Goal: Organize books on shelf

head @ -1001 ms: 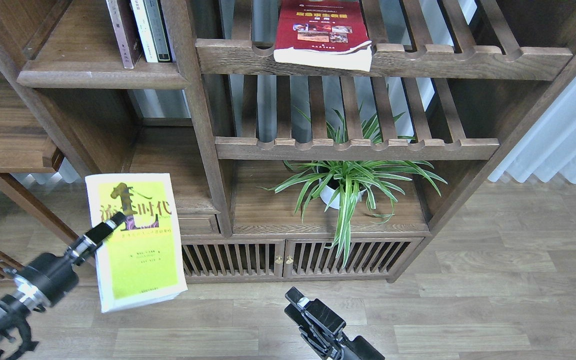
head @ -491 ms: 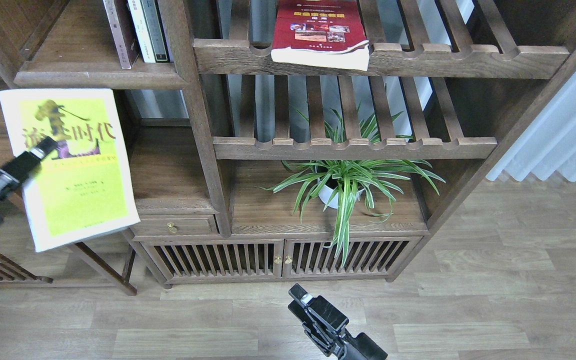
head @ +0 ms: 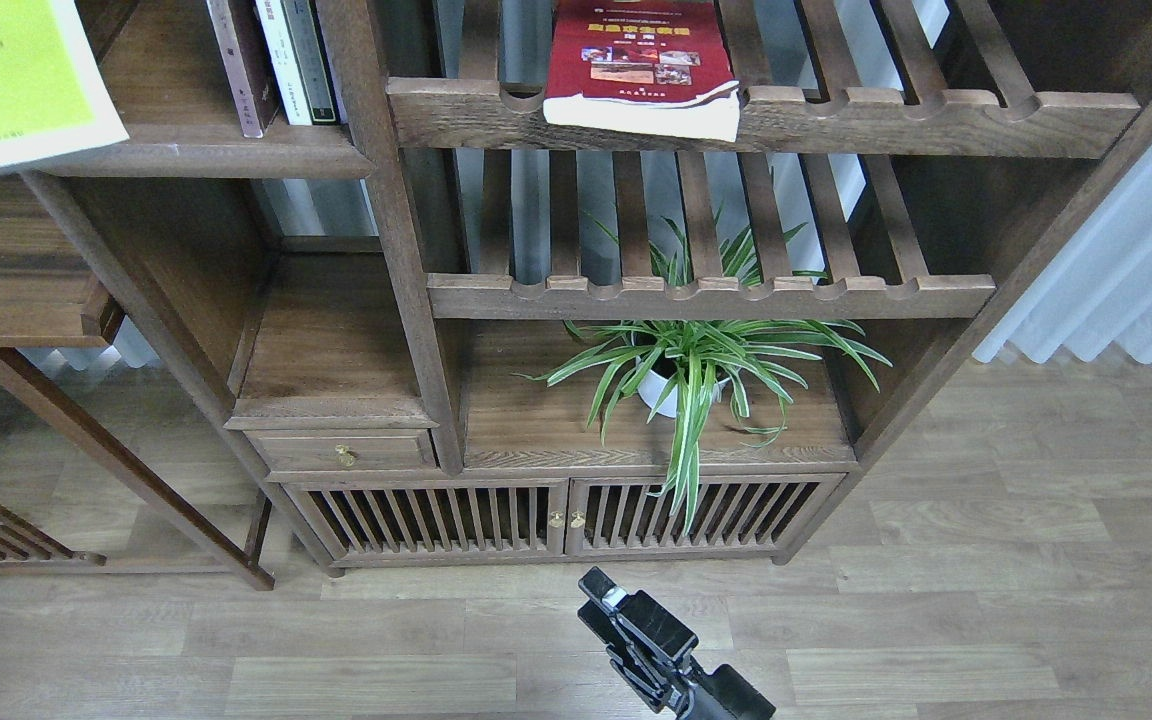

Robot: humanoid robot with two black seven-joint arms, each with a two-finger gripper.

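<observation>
Nearest in the head view, the right gripper [head: 604, 597] is being held low over the floor, in front of the cabinet doors. It is being seen end-on and dark, so whether its jaws are open or closed cannot be told; nothing is being carried in them.

Further off, the red book [head: 642, 66] is being left lying flat on a slatted shelf, its white page edge jutting over the notched front rail. It is lying up and ahead of the right jaws, well apart, with its long axis running front to back. The right arm is judged the nearer one for it.

At the far upper left, the yellow-green book [head: 8, 85] is being shown only as a corner, tilted, just beside the solid shelf [head: 206, 158] where thin upright books [head: 276, 62] are being kept. The left gripper is out of view, so its jaws cannot be described.
</observation>
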